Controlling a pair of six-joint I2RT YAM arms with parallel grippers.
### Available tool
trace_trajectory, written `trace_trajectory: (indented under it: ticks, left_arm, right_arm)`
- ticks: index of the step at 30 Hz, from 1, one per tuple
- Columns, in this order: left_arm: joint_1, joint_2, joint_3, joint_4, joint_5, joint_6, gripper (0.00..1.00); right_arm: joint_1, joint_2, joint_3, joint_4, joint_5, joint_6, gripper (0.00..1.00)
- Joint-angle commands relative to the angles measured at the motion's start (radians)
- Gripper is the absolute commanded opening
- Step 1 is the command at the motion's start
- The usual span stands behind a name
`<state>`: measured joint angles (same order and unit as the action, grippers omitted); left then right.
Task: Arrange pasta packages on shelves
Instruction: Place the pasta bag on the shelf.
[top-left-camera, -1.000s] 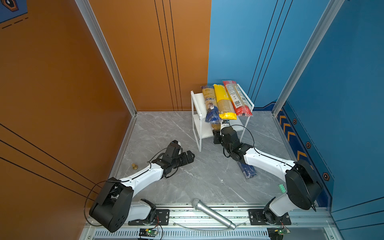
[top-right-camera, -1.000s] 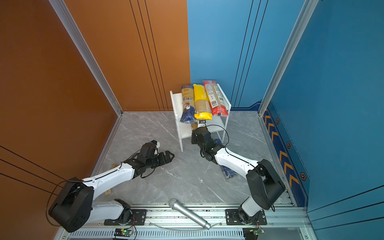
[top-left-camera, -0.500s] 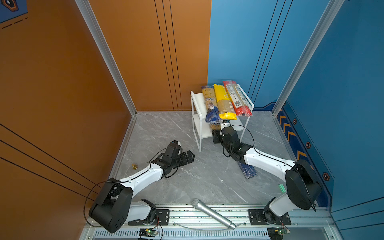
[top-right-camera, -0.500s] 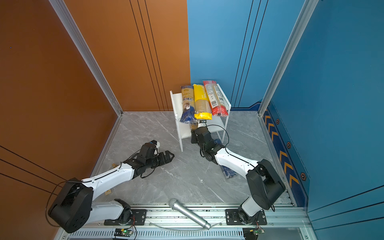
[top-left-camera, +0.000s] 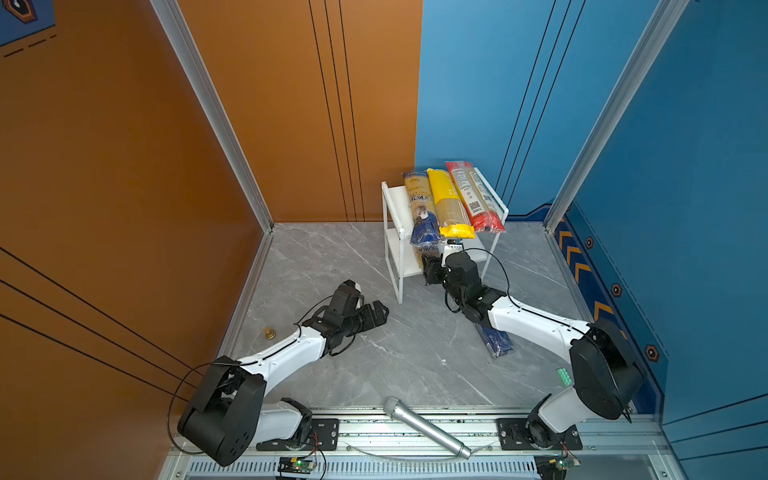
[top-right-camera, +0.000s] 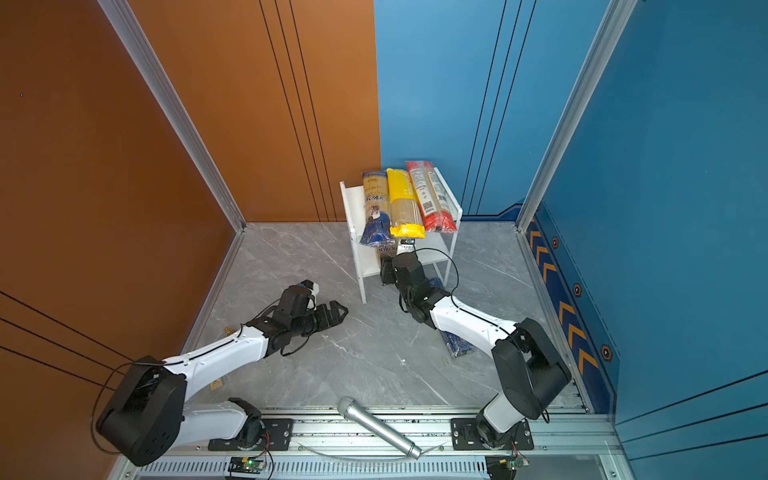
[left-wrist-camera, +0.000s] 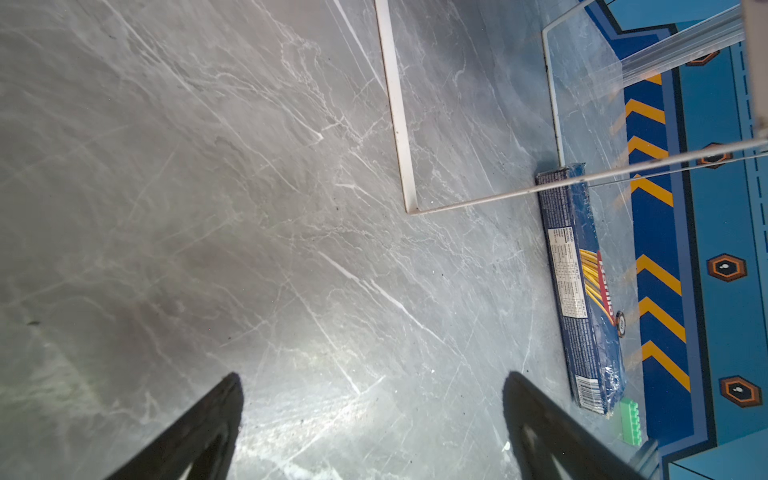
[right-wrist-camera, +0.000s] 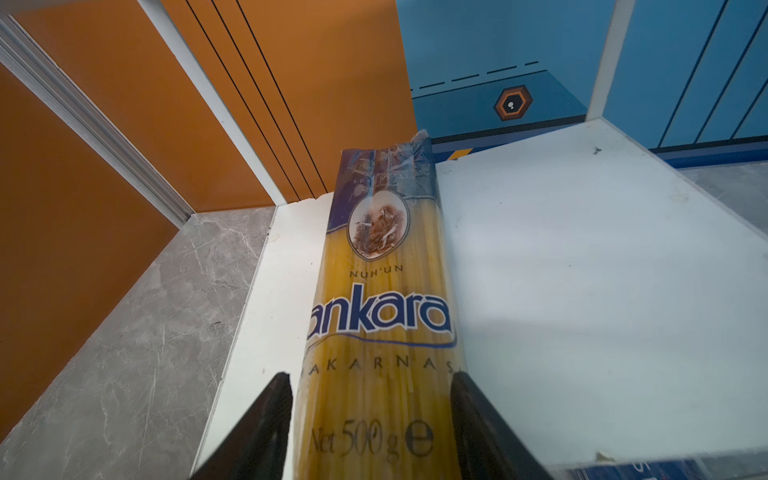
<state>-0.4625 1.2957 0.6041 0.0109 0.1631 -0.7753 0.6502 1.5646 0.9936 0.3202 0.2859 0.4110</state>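
While your right hand (right-wrist-camera: 370, 376) straddles the ankara bag (right-wrist-camera: 382, 291) on the lower shelf (right-wrist-camera: 582, 270), fingers (right-wrist-camera: 257, 428) close against its sides, you cannot tell whether it grips. Your left hand (left-wrist-camera: 372, 374) gapes wide, empty; the Barilla bag (top-left-camera: 498, 345) lies on the tabletop (top-left-camera: 415, 353) partly under the right arm.

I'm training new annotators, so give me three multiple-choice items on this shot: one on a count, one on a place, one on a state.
1. How many bags lie on the top shelf?
A) one B) three C) five
2. Where is the dark blue Barilla bag?
A) top shelf B) floor C) lower shelf
3. The left claw is:
A) open, empty B) shut on a bag C) shut, empty

Key: 1 B, since the ankara bag, yellow bag and red bag lie side by side there. 2 B, as it lies flat on the grey floor. 3 A, because its fingers stand wide apart over bare floor.
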Motion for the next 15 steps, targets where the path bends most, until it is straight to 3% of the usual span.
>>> trace_trajectory:
  ticks: [1, 15]
  left_arm:
    - [0.012, -0.017, -0.009, -0.013, 0.018, 0.018, 0.98]
    - [0.013, -0.036, -0.014, -0.027, 0.008, 0.019, 0.98]
  right_arm:
    - [-0.013, -0.05, -0.015, 0.07, -0.036, -0.014, 0.62]
    - [-0.024, -0.14, -0.09, 0.012, -0.121, -0.016, 0.67]
